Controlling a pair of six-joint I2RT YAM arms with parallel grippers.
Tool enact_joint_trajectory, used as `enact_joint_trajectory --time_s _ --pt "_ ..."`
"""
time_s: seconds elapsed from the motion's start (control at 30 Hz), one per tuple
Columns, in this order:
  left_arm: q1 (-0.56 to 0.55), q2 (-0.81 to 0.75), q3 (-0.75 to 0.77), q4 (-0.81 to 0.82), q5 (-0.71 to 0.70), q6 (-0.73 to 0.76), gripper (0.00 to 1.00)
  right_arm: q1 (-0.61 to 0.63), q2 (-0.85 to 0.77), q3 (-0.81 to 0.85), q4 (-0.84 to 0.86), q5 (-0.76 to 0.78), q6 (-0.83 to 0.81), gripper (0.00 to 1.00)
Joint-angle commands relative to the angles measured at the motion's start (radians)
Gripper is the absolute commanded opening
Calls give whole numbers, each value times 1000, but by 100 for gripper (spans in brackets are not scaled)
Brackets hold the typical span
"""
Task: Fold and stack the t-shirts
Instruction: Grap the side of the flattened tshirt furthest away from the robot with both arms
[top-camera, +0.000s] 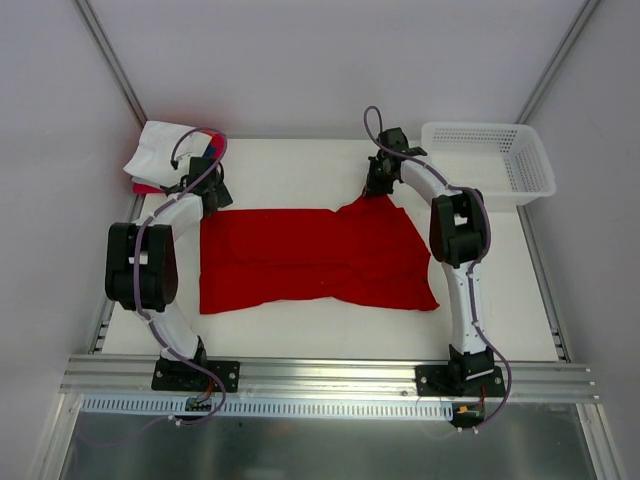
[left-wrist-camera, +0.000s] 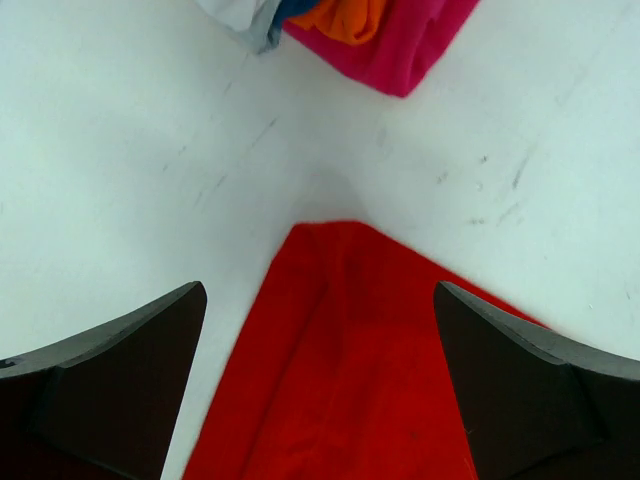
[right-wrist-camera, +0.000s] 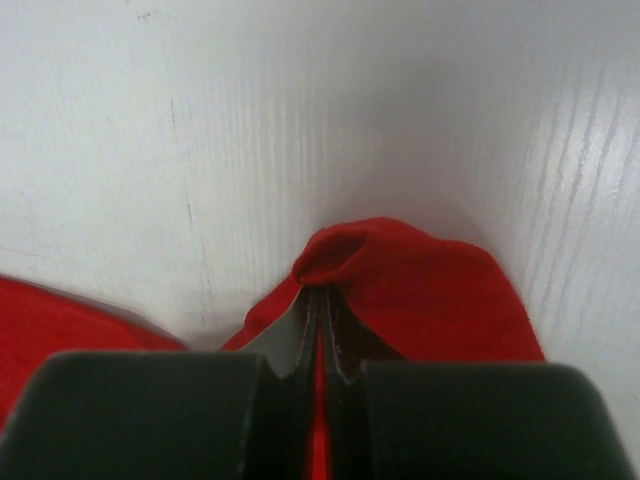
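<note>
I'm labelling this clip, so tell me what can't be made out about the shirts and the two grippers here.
1. Folded stack: top view, left arm covers part of it; left wrist view, cut off at the top edge. Shirt count unclear.
2. Red t-shirt: top view, right gripper hides its pinched far corner.
3. Left gripper: left wrist view, open over the shirt's corner; contact unclear.

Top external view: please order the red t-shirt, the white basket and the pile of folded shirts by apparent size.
1. red t-shirt
2. white basket
3. pile of folded shirts, partly covered by the left arm, so its full extent is unsure.
</note>
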Motion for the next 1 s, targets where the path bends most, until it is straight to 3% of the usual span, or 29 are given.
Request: enact_joint_trajectory --time_s 0.0,0.37,0.5,0.87,0.97 --pt "24 50 86 -6 1 69 99 -11 -66 -47 -23 0 -20 1" --pt "101 101 149 -58 1 123 98 -19 -153 -138 3 3 -18 1" --pt "103 158 201 -165 -41 126 97 -23 -176 -153 2 10 -18 1" --pt "130 195 234 -193 299 124 97 -25 -215 -210 3 32 -28 0" --pt "138 195 238 -193 302 123 96 -25 -221 -219 3 36 -32 0"
